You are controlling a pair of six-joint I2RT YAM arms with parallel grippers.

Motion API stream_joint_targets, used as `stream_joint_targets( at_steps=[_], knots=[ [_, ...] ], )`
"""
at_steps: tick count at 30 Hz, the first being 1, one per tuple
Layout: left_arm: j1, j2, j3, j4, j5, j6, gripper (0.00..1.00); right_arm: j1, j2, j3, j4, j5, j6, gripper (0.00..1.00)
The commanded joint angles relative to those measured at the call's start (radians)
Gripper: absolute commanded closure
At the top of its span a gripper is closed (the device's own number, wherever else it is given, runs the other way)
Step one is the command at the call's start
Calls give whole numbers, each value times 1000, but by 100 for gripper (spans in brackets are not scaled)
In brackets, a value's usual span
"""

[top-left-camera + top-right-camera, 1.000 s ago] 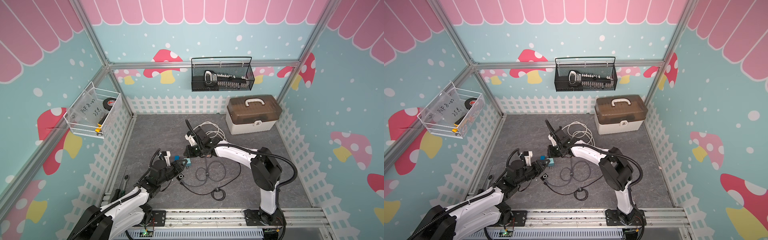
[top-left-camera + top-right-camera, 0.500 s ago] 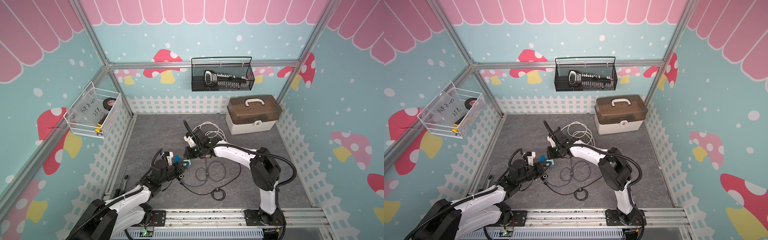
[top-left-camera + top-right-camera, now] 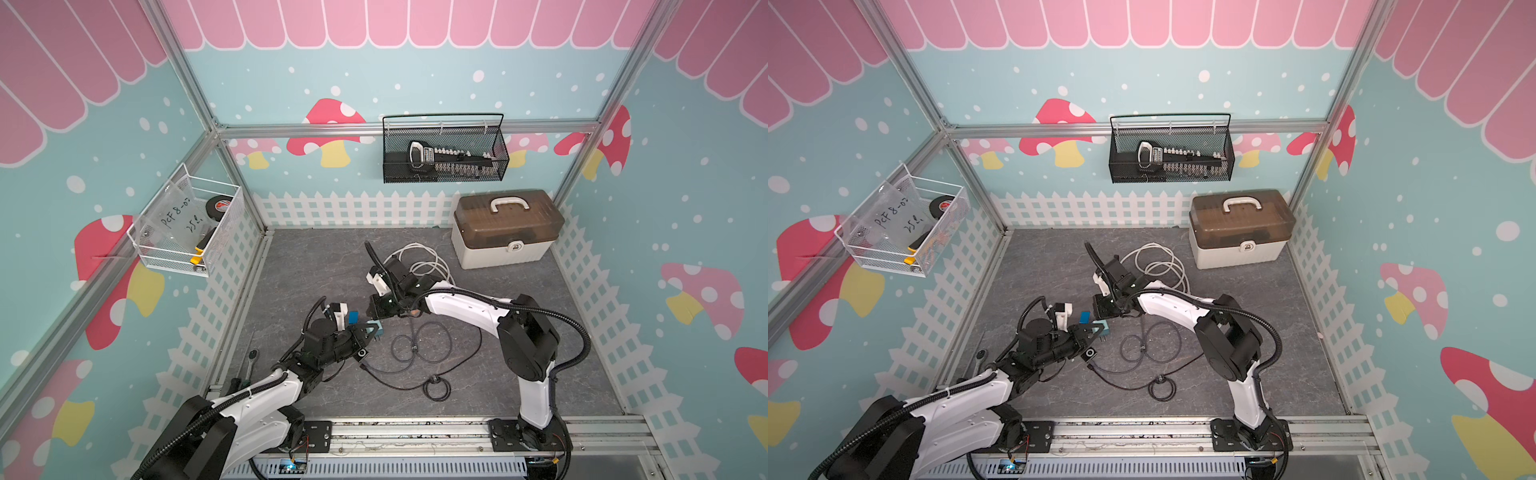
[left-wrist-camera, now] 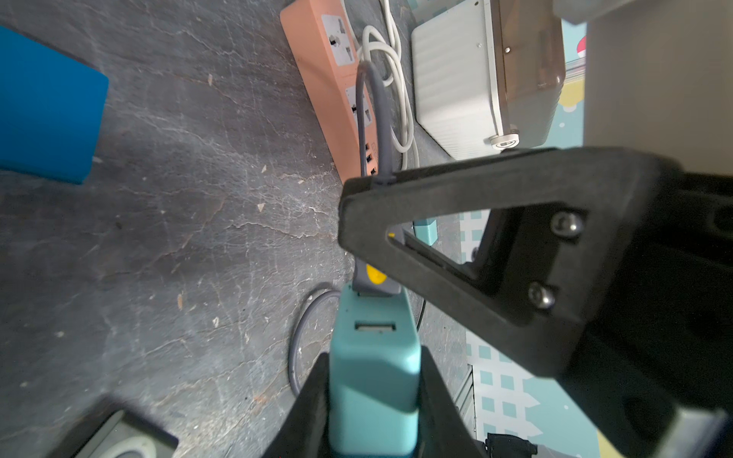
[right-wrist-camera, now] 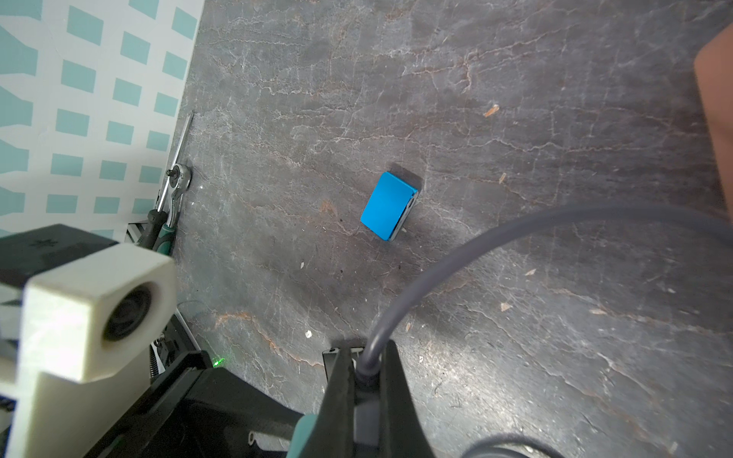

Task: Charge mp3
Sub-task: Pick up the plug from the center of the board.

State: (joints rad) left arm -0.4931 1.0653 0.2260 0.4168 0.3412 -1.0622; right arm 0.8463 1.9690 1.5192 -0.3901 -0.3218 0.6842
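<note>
Now, the big news is at my left pincer [image 3: 368, 331]: a moment ago its jaws stood apart either side of the teal charger [image 4: 375, 368], and now they are squeezed onto its flanks, near the middle of the mat [image 5: 515, 119]. My right pincer [image 5: 367, 376] reaches in from the far side and pinches the plug [image 4: 373, 277] of the grey cable [image 5: 375, 341], end-on against one of the charger's ports, with the port beside it bare. I read that as the brace I needed: with the charger held firm, the plug can be pushed home. The mp3 [image 5: 388, 208] is not in this yet. That little blue block lies loose on the mat just left of my left pincer, touched by nothing. Harder to see: the orange power strip [image 4: 321, 91] shows in my left wrist view, far behind the charger, but in both top views my right arm covers nearly all of it. My own right finger hides only the upper part of the plug, not the joint, but I cannot tell whether the plug is fully seated. A small black square [image 3: 362, 353] sits just near-side of my left pincer, and I can't say what it is. The cable's free end beside it is too small to read.
</note>
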Motion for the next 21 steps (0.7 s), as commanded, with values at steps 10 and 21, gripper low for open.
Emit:
stream_joint_targets(
  at_steps=[10,21],
  knots=[
    [4,19,-41,150,68,32,100,-111,-305,-190,81,-112,-18,43],
    [2,277,-86,927,318,-142,100,-226,-547,-623,406,-389,-104,41]
  ],
)
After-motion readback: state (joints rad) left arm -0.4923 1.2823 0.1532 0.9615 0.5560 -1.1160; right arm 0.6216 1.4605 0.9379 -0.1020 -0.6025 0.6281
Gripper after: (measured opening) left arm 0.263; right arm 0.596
